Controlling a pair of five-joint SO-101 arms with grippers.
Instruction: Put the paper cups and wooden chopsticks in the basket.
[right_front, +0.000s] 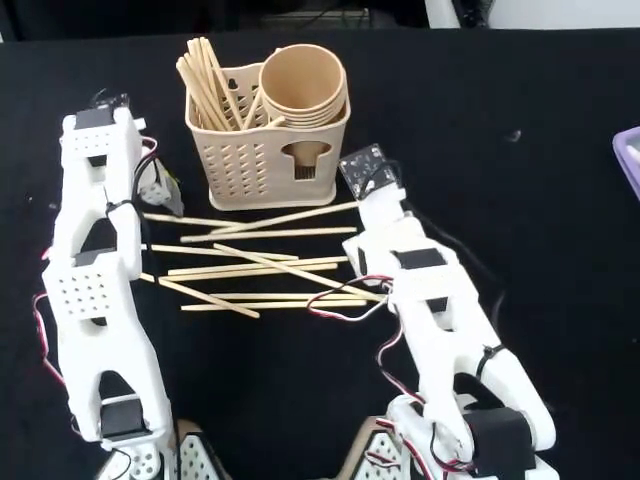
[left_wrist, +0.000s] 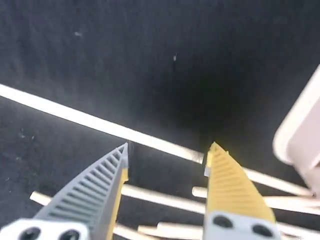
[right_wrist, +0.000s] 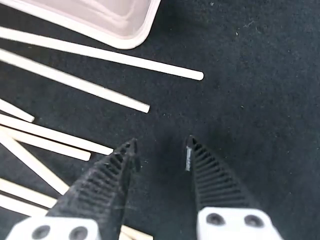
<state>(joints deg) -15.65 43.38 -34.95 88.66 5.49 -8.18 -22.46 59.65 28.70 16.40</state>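
Cups (right_front: 303, 85) stacked in basket (right_front: 265, 165); loose chopsticks (right_front: 260, 268) lie scattered before it. Chopstick step in hand. Left gripper (left_wrist: 169, 147) splayed, empty, over one stick; right gripper (right_wrist: 160, 142) splayed, empty. Next: lower, pinch a single stick cleanly.

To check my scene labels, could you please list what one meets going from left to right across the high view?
left arm → upright chopsticks → stacked paper cups → right arm → purple object at the edge
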